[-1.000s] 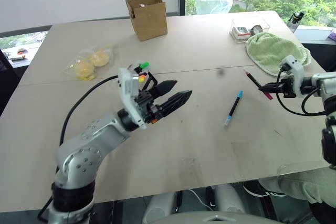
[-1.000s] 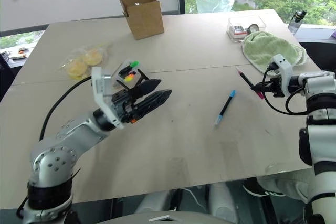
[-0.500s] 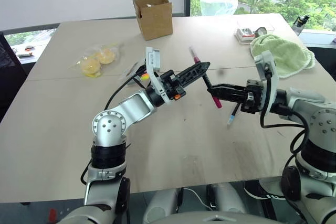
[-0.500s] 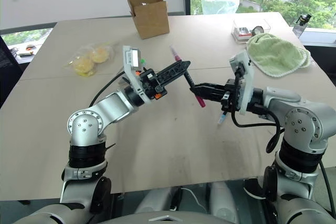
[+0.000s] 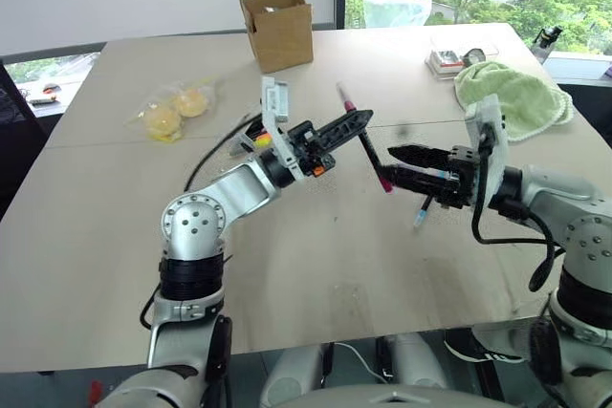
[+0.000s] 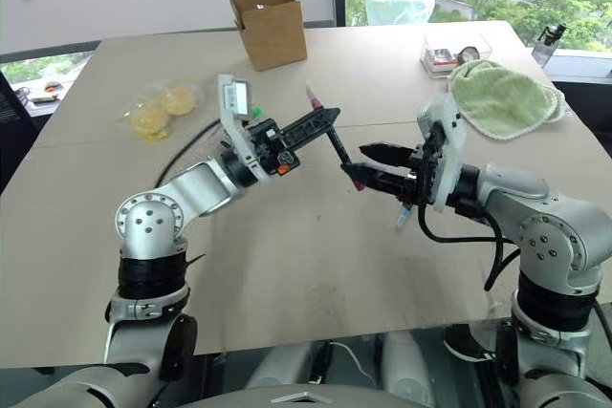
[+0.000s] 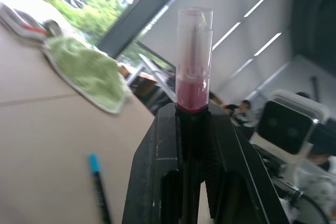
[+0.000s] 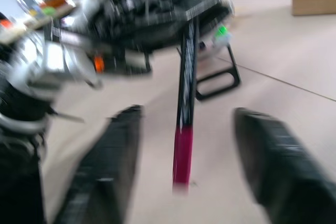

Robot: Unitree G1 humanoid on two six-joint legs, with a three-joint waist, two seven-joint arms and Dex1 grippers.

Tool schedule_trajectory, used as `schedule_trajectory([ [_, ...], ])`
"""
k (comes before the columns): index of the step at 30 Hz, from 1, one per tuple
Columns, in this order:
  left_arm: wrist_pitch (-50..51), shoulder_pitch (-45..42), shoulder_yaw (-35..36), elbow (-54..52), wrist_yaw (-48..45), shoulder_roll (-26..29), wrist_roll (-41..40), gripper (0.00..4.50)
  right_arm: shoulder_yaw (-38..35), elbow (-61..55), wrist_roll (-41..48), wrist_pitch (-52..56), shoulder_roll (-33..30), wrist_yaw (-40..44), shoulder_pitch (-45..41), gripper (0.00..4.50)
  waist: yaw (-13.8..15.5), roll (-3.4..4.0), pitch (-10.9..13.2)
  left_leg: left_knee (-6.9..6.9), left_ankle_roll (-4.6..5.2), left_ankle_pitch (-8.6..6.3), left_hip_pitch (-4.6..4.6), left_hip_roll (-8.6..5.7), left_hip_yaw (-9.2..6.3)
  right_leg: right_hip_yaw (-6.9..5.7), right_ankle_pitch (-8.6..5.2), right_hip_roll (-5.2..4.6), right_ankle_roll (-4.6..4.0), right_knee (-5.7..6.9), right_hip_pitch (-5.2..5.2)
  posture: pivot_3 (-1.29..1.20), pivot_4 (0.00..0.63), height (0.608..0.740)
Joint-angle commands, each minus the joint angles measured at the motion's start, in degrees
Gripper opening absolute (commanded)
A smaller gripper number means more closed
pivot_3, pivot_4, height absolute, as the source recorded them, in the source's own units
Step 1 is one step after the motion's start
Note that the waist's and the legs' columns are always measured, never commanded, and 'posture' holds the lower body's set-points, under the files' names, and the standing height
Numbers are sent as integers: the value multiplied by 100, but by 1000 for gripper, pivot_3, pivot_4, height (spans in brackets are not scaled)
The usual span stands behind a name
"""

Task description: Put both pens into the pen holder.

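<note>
Your pink-ended pen (image 5: 364, 143) hangs in mid-air above the middle of the table (image 5: 96, 236), pinched near its upper end by the left gripper (image 5: 359, 120), whose fingers are pressed together on the black barrel. It tilts with its upper pink end away from you and its lower pink tip towards the right gripper (image 5: 395, 161). That gripper's two fingers stand apart on either side of the lower tip, touching nothing as far as the right wrist view shows. This reads as a hand-over: the left arm is the one nearer the pen holder (image 8: 212, 69), so it carries the pen from here.

The holder, a small black frame with a green marker tip showing, stands on the table just behind the left gripper. The second pen, the blue-capped one (image 5: 423, 212), lies flat on the table beneath the right gripper, not yet picked up.

Count it out:
- two pens, one held and one lying
- one holder
- one brown cardboard box (image 5: 279, 28) at the far edge
- one green cloth (image 5: 512, 102) far right
- one clear bag of yellow pieces (image 5: 175, 112) at left.
</note>
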Motion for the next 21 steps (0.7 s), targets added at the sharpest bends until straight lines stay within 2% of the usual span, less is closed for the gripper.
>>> schedule_trajectory([
  [1,-1202,-190,-501,-920,-704,934,2164,0,-74,-399,-341,-1000,-672,238,247,4473,0,-3,3,-2,0,0,-5,0,0,-2,0,0,0,-2,-4,0,150,740],
  [4,-1704,-155,-598,-1190,-701,1241,3040,0,-60,-551,-486,-1559,-1159,468,480,4473,7,-3,3,-12,0,0,-5,0,13,11,0,0,0,-14,-7,0,150,740],
  [6,-2305,-48,-854,-1359,-799,1701,4168,0,-63,-719,-650,-2050,-1329,551,614,4473,7,-5,3,-14,0,0,-3,1,8,8,0,0,0,-18,-3,0,150,740],
  [8,-3324,101,-1310,-1282,-858,2309,5752,0,-37,-825,-712,-2323,-1453,599,728,4473,-1,-4,3,-20,-1,0,-6,3,5,3,0,1,0,-21,-6,0,150,740],
  [9,-3655,187,-1385,-1166,-827,2416,6152,0,-15,-832,-681,-2365,-1461,558,749,4473,-4,-4,3,-30,-1,-1,-1,4,11,10,0,1,0,-23,-5,0,150,740],
  [14,-4221,413,-1506,-749,-723,2370,7190,0,294,-663,-754,-2556,-1484,464,766,4473,33,-5,3,-28,0,-1,-2,5,9,9,0,0,1,-28,-2,0,150,740],
  [21,-4439,357,-1453,-159,-867,2010,7588,0,410,-579,-687,-2566,-1522,338,595,4473,23,-6,4,-21,1,-1,-10,4,-1,-5,0,-1,1,-29,-2,0,150,740],
])
